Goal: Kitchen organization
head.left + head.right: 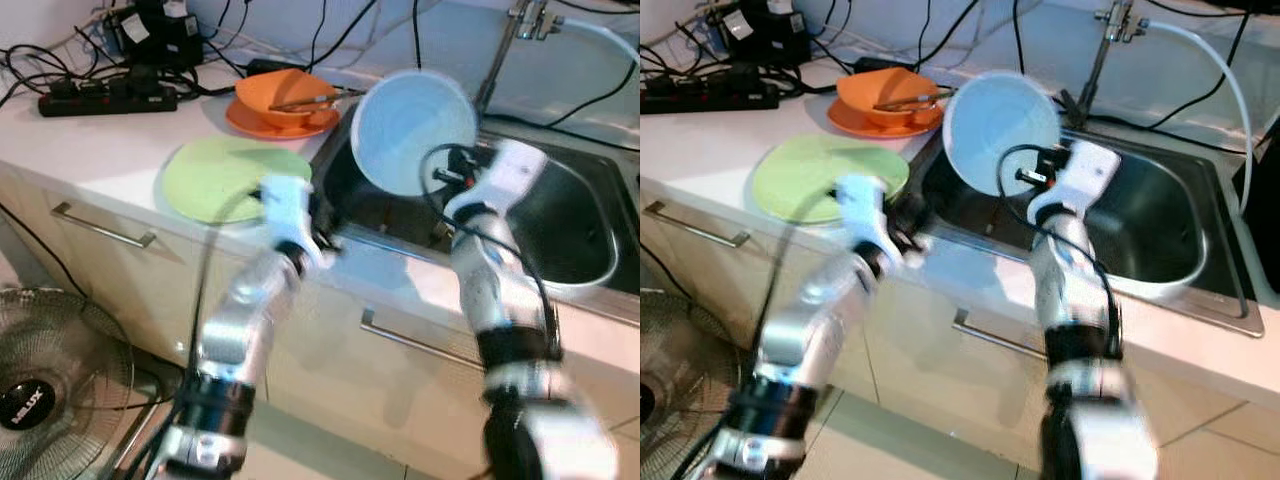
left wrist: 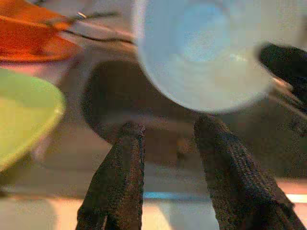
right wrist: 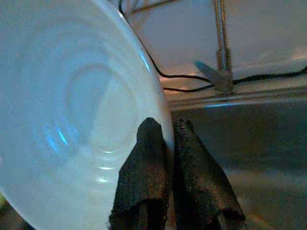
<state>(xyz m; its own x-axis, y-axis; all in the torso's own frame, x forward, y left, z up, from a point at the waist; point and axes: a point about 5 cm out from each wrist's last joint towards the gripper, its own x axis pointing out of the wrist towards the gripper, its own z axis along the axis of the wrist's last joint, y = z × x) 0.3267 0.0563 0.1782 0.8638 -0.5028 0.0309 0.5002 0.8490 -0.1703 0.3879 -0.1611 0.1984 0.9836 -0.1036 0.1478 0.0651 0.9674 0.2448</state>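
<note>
Bowl (image 1: 412, 130) up in the air at the upper middle of the frame, pale blue, tipped on edge over the sink (image 1: 585, 225)! The right tool (image 3: 165, 143) pinches its rim, one finger inside and one outside, likely so any water drains into the basin. The left tool (image 2: 165, 158) hovers at the sink's front edge, fingers spread and empty, seemingly ready to help. On the surface at upper left, a green plate (image 1: 228, 175) and an orange bowl (image 1: 280, 95) on its saucer.
</note>
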